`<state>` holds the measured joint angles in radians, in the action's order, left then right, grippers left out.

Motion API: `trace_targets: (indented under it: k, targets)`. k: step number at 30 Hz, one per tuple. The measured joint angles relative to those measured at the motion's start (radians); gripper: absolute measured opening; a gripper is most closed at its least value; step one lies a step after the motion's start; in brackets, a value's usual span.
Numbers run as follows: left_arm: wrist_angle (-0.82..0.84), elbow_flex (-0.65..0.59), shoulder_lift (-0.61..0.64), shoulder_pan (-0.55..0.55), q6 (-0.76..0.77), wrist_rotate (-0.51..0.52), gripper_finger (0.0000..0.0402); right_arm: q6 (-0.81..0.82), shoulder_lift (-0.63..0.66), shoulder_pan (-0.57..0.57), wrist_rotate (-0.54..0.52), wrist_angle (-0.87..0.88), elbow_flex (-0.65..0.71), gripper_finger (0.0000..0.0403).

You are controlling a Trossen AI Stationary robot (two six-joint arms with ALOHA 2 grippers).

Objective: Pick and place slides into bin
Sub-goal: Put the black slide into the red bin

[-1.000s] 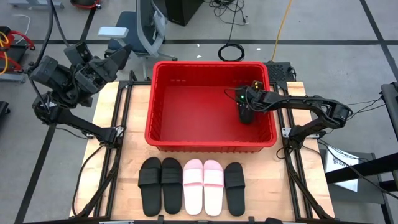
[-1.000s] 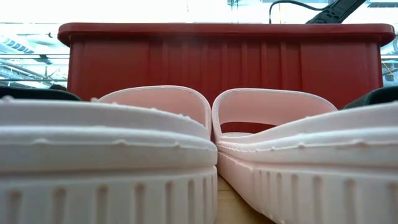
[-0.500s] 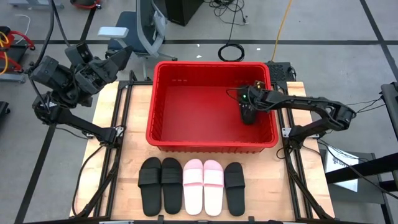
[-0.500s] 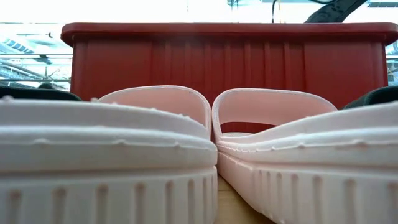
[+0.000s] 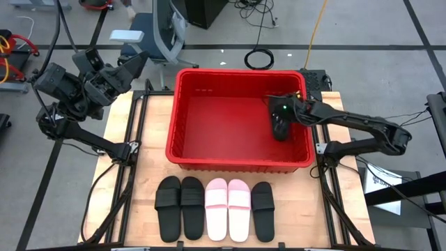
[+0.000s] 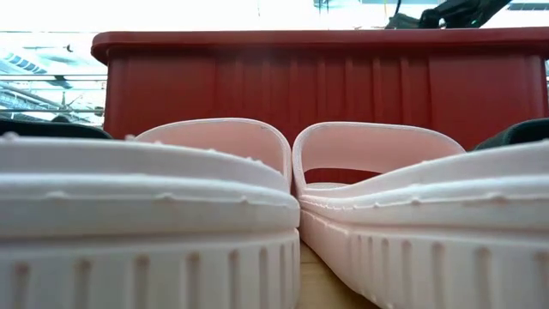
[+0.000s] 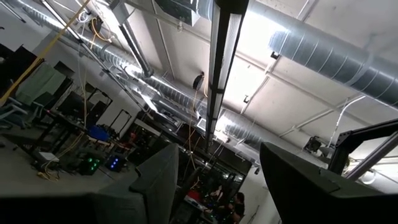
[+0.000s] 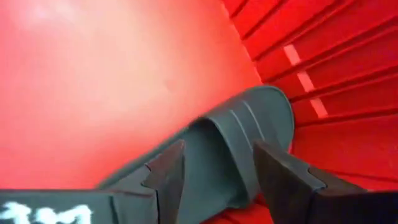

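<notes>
The red bin [image 5: 237, 72] stands at the middle of the table's far half. One black slide [image 8: 230, 143] lies sole-down on the bin's floor, one end against its far wall. My right gripper [image 5: 279, 124] reaches down into the bin and is open, its fingers standing over that slide's strap [image 8: 217, 140]. My left gripper [image 5: 136, 63] is open and empty, raised past the table's far left corner. Two black slides [image 5: 180, 207], two pale pink slides [image 5: 228, 208] and one more black slide [image 5: 263, 209] lie in a row near the front edge. My right gripper's open fingers [image 8: 165, 177] stand on either side of the black slide's strap, coming from above and slanting down. I cannot tell whether they touch it. The slide rests flat on the bin's floor.
The pink slides [image 6: 146, 215] fill the low view, with the bin's near wall [image 6: 317, 86] behind them. Bare wood [image 5: 125, 188] lies left of the slide row, and black frame rails [image 5: 139, 132] run along both sides of the bin.
My right arm has turned and risen a little, with its gripper staying low inside the bin. The bin has slid a little toward the table's right edge. The slides on the table have not moved.
</notes>
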<state>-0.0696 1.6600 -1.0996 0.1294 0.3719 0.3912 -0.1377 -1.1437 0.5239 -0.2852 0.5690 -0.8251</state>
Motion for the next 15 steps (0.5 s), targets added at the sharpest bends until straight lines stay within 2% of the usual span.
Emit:
trace_targets:
  k: [5,9,15]
  targets:
    - [0.0,0.0,0.0,0.0,-0.013,0.0,0.0228,0.058,0.082,-0.024,0.016,-0.07,0.0,0.018]
    - [0.0,0.0,0.0,0.0,-0.02,0.0,0.0228,0.129,0.134,-0.028,0.107,-0.183,0.0,0.018]
    - [0.0,0.0,0.0,0.0,-0.017,-0.019,0.0228,0.319,0.189,-0.028,0.209,-0.369,0.0,0.018]
